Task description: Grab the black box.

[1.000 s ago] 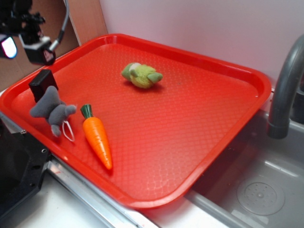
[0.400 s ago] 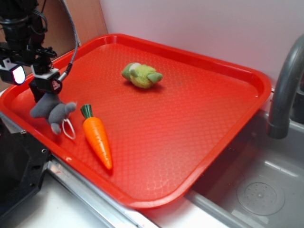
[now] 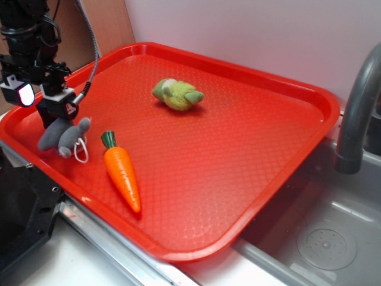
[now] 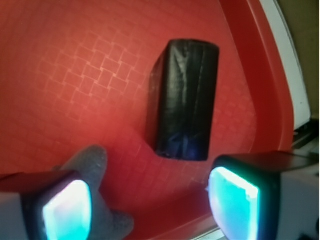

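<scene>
— So where do we find the small matte black rectangular box?

— Lying flat on the red textured plastic tray, near its raised rim. In the exterior view our black gripper with the lit panels hides it.

— And relative to the box, what else?

— The grey plush mouse sits just beside it, one ear under our left finger pad. The orange plastic carrot lies past the mouse; the green plush toy is well apart.

— Are our fingers on it?

— No, they are spread wide, holding nothing, with the box between and ahead of them.

— Which step, then?

— We judge it the final approach. Next we should descend astride the box, clear of the mouse, then squeeze.
</scene>
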Tool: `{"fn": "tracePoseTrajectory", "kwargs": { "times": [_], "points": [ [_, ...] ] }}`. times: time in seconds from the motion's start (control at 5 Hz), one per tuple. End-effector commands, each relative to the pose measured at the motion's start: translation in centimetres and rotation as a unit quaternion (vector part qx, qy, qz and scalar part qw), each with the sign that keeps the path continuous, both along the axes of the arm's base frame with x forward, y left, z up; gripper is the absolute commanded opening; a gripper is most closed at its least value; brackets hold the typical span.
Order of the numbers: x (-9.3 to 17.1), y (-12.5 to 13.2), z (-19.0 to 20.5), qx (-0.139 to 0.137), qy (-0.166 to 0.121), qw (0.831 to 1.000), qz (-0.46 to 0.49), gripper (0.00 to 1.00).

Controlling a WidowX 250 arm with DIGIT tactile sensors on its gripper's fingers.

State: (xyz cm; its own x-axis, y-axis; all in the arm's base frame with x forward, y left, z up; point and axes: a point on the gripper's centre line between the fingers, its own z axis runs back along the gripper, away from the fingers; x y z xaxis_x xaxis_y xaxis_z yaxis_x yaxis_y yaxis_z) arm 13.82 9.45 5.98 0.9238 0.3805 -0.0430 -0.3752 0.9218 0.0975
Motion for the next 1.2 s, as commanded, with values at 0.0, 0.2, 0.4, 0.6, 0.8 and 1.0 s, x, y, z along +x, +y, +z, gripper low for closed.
{"fn": "tracePoseTrajectory", "kwargs": {
  "times": [0.0, 0.2, 0.4, 0.6, 0.8, 1.0],
  "points": [
    [-0.5, 1.9, 0.8, 0.016, -0.119, 0.992, 0.043, 1.00],
    [0.5, 2.5, -0.1, 0.007, -0.129, 0.990, 0.057, 1.00],
    [2.0, 2.0, -1.0, -0.007, -0.124, 0.991, 0.048, 1.00],
    [2.5, 1.0, -2.6, -0.013, -0.094, 0.995, 0.032, 1.00],
    [2.6, 0.8, -3.3, -0.010, -0.081, 0.996, 0.026, 0.19],
    [2.9, 0.4, -4.4, -0.018, -0.065, 0.998, 0.017, 0.00]
  ]
}}
